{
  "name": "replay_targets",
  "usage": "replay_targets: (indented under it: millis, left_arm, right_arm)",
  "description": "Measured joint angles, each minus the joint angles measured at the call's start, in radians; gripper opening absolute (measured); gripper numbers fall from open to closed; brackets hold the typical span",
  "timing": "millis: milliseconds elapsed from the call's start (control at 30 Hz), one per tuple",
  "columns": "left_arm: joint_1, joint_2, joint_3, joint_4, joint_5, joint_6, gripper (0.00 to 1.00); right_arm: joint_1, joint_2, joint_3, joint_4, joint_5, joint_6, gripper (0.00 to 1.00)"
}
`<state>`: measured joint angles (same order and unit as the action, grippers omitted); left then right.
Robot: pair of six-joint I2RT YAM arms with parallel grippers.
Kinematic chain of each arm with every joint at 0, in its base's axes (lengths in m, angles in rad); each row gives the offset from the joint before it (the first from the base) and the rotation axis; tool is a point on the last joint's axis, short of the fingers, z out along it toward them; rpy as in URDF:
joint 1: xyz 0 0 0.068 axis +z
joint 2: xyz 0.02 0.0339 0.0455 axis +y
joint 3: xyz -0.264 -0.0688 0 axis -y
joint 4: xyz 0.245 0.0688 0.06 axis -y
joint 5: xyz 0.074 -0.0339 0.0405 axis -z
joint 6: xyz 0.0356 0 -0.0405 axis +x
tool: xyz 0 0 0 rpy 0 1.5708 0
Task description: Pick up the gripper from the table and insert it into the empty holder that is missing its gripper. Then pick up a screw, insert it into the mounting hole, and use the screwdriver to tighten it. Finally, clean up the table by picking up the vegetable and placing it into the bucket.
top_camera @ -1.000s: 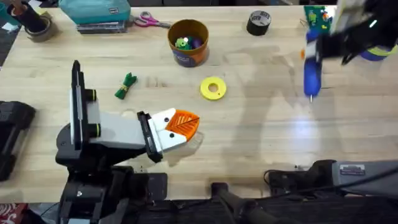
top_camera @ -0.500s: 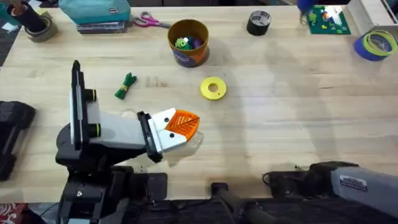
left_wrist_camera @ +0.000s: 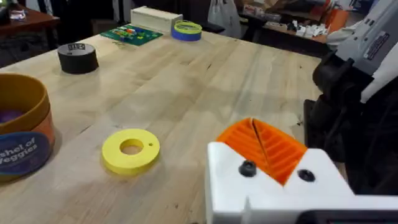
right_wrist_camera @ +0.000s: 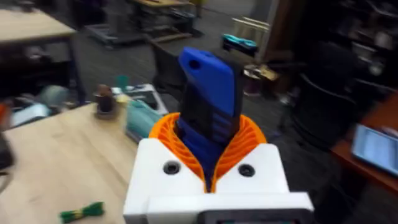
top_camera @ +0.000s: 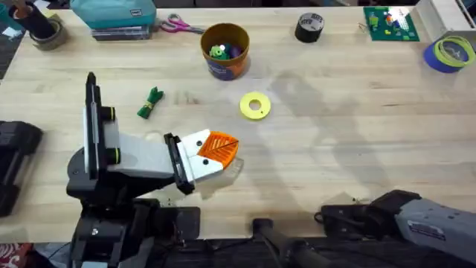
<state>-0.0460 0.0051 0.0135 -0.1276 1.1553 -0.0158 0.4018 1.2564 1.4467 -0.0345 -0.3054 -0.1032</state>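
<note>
My left gripper (top_camera: 218, 148) rests low over the table's front left, its white fingers and orange ribbed pads (left_wrist_camera: 281, 154) shut together with nothing between them. My right gripper (right_wrist_camera: 208, 142) is raised high above the table and shut on the blue screwdriver (right_wrist_camera: 208, 93), which stands between its orange pads. The green vegetable (top_camera: 150, 103) lies on the table left of centre, also the vegetable (right_wrist_camera: 81, 213) far below the right wrist. The orange bucket (top_camera: 224, 50) stands at the back centre with toy pieces inside. A loose gripper piece and an empty holder are out of view; a screw sits in my left gripper's finger.
A yellow ring disc (top_camera: 255, 105) lies right of the vegetable. Black tape (top_camera: 309, 27), a green board (top_camera: 390, 22) and a blue tape roll (top_camera: 451, 53) sit at the back right. Scissors (top_camera: 178, 24) and a teal case (top_camera: 113, 13) are at the back left.
The right arm lifted the screwdriver from over the table's far right, up and out of the overhead view. The left arm has stayed still.
</note>
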Motion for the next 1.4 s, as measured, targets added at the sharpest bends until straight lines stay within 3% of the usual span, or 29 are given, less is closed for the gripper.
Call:
replay_targets:
  millis: [333, 533, 767, 1033, 1400]
  left_arm:
    - [0.000, 0.000, 0.000, 0.000, 0.000, 0.000, 0.017]
    - [0.000, 0.000, 0.000, 0.000, 0.000, 0.000, 0.017]
    - [0.000, 0.000, 0.000, 0.000, 0.000, 0.000, 0.017]
    - [0.000, 0.000, 0.000, 0.000, 0.000, 0.000, 0.017]
    - [0.000, 0.000, 0.000, 0.000, 0.000, 0.000, 0.017]
  right_arm:
    - [0.162, 0.000, 0.000, 0.005, -0.020, 0.082, 0.025]
    - [0.164, 0.019, -0.012, 0.182, -0.174, 0.150, 0.025]
    - [0.166, 0.017, -0.154, 0.475, -0.329, 0.276, 0.025]
    - [0.206, 0.020, -0.321, 0.686, -0.439, 0.412, 0.025]
    - [0.313, 0.020, -0.384, 0.715, -0.456, 0.421, 0.025]
